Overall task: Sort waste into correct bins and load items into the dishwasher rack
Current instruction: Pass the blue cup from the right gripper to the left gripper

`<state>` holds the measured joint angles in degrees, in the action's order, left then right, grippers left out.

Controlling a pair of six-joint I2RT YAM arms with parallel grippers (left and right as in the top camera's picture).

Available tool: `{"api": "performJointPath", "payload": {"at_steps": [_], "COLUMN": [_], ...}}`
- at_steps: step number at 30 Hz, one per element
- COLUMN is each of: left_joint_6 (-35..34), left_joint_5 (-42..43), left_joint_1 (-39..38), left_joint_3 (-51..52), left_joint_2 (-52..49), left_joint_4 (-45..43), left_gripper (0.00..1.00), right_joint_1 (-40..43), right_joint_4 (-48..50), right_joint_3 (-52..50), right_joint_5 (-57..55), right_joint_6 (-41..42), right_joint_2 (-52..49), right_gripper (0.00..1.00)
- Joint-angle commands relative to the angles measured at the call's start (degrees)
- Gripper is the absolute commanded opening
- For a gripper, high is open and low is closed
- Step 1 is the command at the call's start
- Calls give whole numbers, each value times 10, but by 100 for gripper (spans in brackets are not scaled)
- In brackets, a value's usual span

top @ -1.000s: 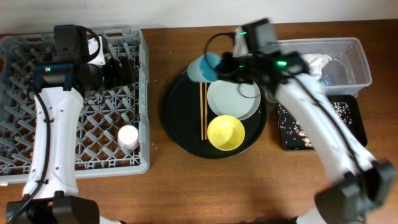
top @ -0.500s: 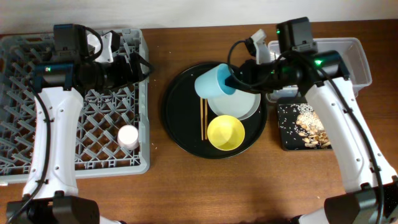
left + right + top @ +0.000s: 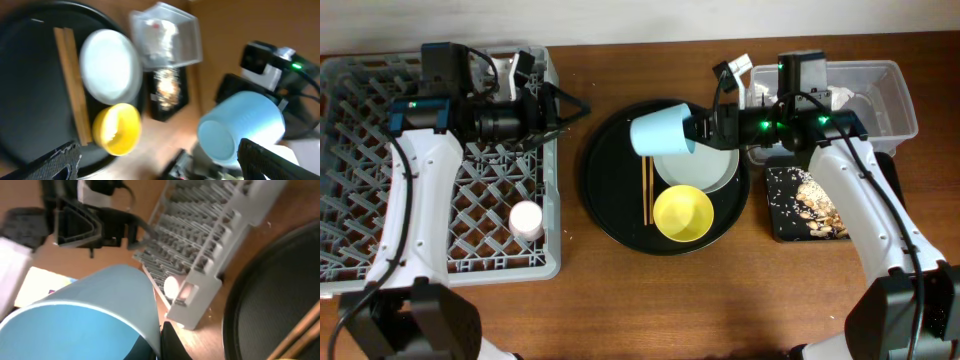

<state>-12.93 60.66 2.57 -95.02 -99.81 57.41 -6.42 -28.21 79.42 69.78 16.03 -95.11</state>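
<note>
Above the brown wooden bench (image 3: 620, 300) I have the small light blue cup (image 3: 658, 130) pinched sideways in my right end effector (image 3: 692, 130) — left end effector (image 3: 570, 107) spread wide.

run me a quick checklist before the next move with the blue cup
1. right claw shut on light blue cup: ok
2. left claw open and facing the cup: ok
3. nothing between cup and left claw in the overhead view: ok
4. free space in dishwasher rack, only the pink cup in it: ok
5. cup emptied out: cannot tell, inside mostly hidden
</note>
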Motion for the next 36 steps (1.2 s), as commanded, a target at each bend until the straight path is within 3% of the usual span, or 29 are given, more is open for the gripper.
{"api": "performJointPath", "payload": {"at_steps": [1, 4, 7, 10, 22, 36], "left_joint_6": [1, 1, 1, 1, 36, 35], "left_joint_5": [145, 256, 295, 295, 269, 244], "left_joint_1": [-2, -2, -2, -7, -36, -36], "left_joint_3": [4, 4, 4, 4, 4, 4], "left_joint_2": [-8, -8, -8, -8, -8, -8], "left_joint_4": [-17, -50, -55, -55, -56, -60], "left_gripper": [99, 99, 99, 99, 99, 99], "right_joint_1": [-14, -41, -82, -123, -132, -78], "right_joint_4": [50, 115, 191, 261, 349, 338], "right_joint_3": [-2, -2, -2, -2, -2, -2], "right_joint_5": [7, -61, -116, -155, -135, -85], "right_joint_6": [67, 122, 174, 210, 251, 259], "right_joint_2": [2, 1, -4, -18, -20, -20], "right_gripper": [4, 4, 4, 4, 4, 4]}}
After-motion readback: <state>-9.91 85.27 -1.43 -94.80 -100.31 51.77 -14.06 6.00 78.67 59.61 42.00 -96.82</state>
